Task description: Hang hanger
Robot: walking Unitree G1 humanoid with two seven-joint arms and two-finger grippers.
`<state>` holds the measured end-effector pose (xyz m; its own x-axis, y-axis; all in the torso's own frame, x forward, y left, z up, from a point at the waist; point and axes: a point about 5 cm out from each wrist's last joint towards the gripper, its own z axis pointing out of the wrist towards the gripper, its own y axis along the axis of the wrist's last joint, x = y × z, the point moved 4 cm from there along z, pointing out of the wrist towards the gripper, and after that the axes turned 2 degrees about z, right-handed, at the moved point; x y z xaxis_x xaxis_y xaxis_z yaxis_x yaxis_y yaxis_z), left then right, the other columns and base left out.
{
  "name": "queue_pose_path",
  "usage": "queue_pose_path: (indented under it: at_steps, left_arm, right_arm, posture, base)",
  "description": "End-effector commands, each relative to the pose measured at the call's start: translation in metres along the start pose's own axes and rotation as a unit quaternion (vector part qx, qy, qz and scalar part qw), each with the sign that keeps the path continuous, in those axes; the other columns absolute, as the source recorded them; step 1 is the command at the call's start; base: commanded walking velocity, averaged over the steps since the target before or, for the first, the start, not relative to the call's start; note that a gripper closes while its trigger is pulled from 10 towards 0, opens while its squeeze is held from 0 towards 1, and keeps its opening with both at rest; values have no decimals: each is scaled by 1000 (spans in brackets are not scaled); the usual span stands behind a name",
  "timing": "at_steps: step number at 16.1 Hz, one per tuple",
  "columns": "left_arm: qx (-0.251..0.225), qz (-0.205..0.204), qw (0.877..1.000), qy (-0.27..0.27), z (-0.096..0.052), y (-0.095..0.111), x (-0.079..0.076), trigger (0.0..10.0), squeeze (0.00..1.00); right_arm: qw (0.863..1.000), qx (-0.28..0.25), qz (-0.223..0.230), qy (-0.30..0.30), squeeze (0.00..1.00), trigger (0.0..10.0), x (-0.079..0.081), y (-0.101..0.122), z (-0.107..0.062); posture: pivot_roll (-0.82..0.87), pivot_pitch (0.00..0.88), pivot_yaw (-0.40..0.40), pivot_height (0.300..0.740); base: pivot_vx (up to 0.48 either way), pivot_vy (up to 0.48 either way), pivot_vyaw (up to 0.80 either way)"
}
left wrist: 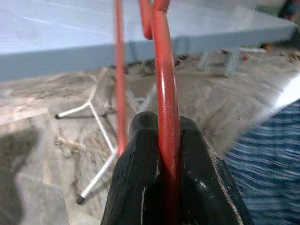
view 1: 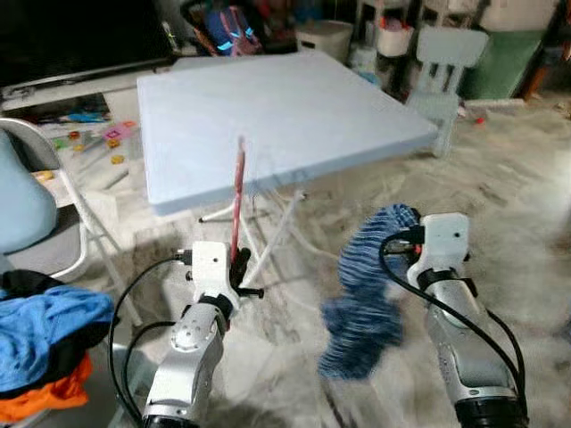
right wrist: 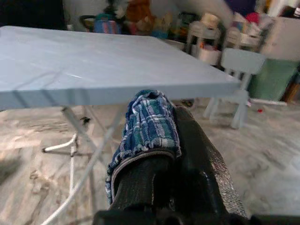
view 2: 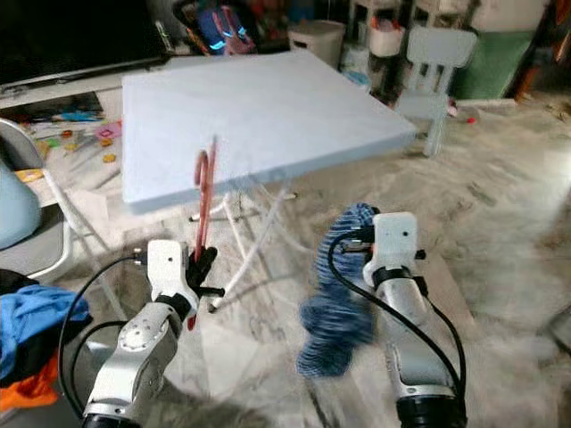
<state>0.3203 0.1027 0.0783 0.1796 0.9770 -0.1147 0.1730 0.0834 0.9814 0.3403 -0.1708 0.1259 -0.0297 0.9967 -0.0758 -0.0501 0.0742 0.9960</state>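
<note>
Low on the left, the left gripper [left wrist: 164, 154] pinches a red hanger [view 1: 237, 201], which stands upright before the near edge of the pale blue table [view 1: 294, 107]. Right of it, the right gripper [right wrist: 161, 140] clamps a blue plaid cloth [view 1: 366, 290] that dangles above the marble floor [view 1: 508, 178].

Pale blue folding counter [view 1: 277, 116] stood on marble floor [view 1: 517, 205]; small white chair [view 1: 446, 67] behind it, blue and orange clothes [view 1: 45, 343] piled at left.
</note>
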Motion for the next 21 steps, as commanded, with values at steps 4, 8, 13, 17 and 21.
queue_pose_path:
  at_steps: [4,8,13,17,21]
  left_arm:
    - [-2,2,1000,18,-1,4,10,10000,0]
    - [-3,-2,1000,27,-1,6,13,10000,0]
    - [-7,-6,1000,25,0,10,10,10000,0]
    - [-20,-7,1000,18,3,21,4,10000,0]
    - [-14,-9,1000,23,3,17,5,10000,0]
  right_arm:
    - [999,-28,5,26,0,10000,17,16,4]
    - [999,-38,0,32,0,10000,19,21,7]
    - [998,-56,-2,15,0,10000,11,32,14]
    - [998,-67,-9,13,0,10000,8,40,21]
    - [997,-70,-8,12,0,10000,8,41,22]
  posture:
    - [-31,73,19,740]
    - [-26,77,18,740]
    - [-20,73,19,740]
    - [-18,62,14,740]
    - [-16,59,7,740]
  base:
    - [398,0,581]
    - [373,0,238]
    - [359,0,0]
    - [357,0,0]
    - [346,0,0]
